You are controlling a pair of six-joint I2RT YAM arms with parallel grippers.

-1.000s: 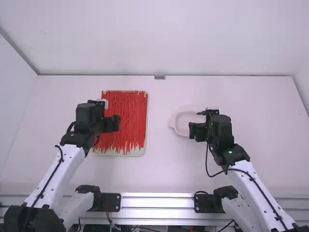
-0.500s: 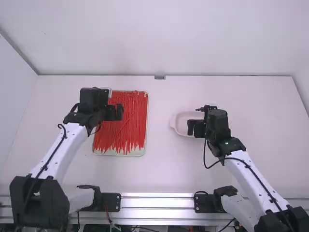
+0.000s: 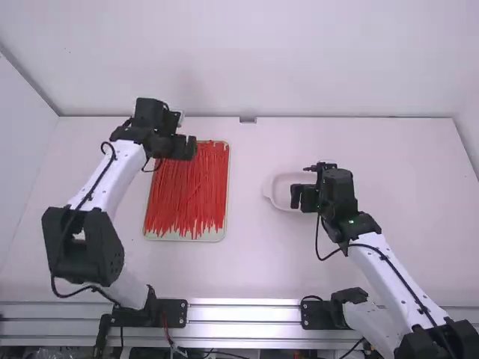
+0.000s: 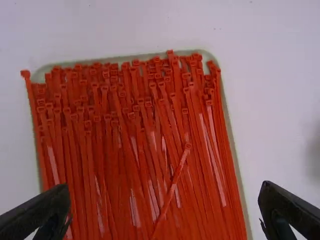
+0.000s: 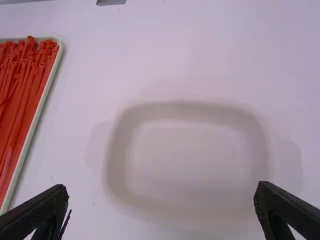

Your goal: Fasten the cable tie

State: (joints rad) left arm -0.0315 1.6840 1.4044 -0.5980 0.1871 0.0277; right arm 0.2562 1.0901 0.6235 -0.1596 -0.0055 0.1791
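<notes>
- Hovering beside the shallow white oval dish (image 3: pixel 278 193), the right jaws stay spread apart, empty.
- Red plastic cable ties (image 3: pixel 188 191) lie heaped on their pale rectangular tray (image 3: pixel 183 238).
- Left jaws, parted wide, have swung to the tray's far end; nothing is picked yet.

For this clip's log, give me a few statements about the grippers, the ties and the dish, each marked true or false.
1. The left gripper hangs over the far end of the tray, jaws open. True.
2. The right gripper is clamped on a cable tie. False: its jaws are open and empty, above the white dish.
3. The white dish holds several fastened ties. False: it is empty.
4. The red cable ties lie piled lengthwise on the tray. True.
</notes>
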